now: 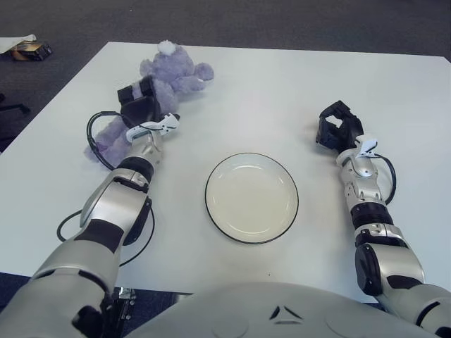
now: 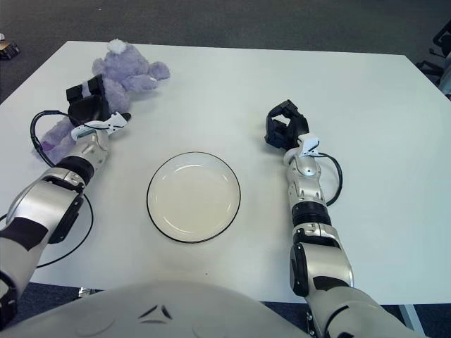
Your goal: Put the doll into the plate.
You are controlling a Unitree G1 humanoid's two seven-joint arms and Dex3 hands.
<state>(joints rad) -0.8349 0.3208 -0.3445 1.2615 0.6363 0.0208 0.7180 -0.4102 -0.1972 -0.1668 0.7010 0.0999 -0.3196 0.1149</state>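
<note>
White surface (image 1: 268, 91) bearing 1 purple doll (image 1: 169, 74) lying at its far left corner, 1 black-rimmed plate (image 1: 251, 197) sitting empty at centre, left hand (image 1: 139, 105) closing its fingers on the doll's middle, right hand (image 1: 337, 130) showing right of plate, fingers curled, holding nothing.

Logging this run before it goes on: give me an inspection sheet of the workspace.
Surface: white table, bare around the items.
Job's things: purple doll lying far left; plate centre, nothing in it.
Clutter: nothing seen on the table.
Hands: left hand over the doll, grip unclear; right hand idle, right of the plate.
Cables: black loops by both forearms.
Surroundings: dark carpet; small object on the floor, far left.
</note>
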